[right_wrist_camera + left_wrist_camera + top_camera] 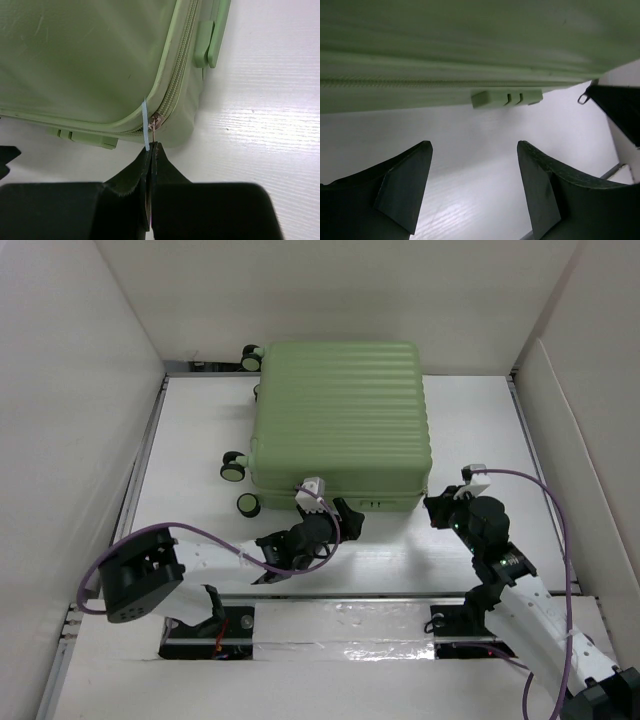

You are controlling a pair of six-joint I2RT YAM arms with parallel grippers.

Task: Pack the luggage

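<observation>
Luggage [340,425]: closed, flat on counter [470,430]. Left tool [474,150]: apart, empty, facing near side. Right tool [151,150]: clamped on zipper pull [156,122], near-right corner.

A robotics lab test cell: plain white boards [70,390] wall in a white table [470,430], metal rails [400,597] line its edges, and the cabled left arm [205,558] and right arm [530,605] are mounted at its near edge.

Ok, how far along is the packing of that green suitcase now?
Done: the luggage lies closed flat, lid down. In hand: the right gripper is pinched on the zipper pull at the near right corner; the left gripper stands open and empty by the near edge. Left: probably finishing the zip; how much is unzipped I cannot tell.
</observation>
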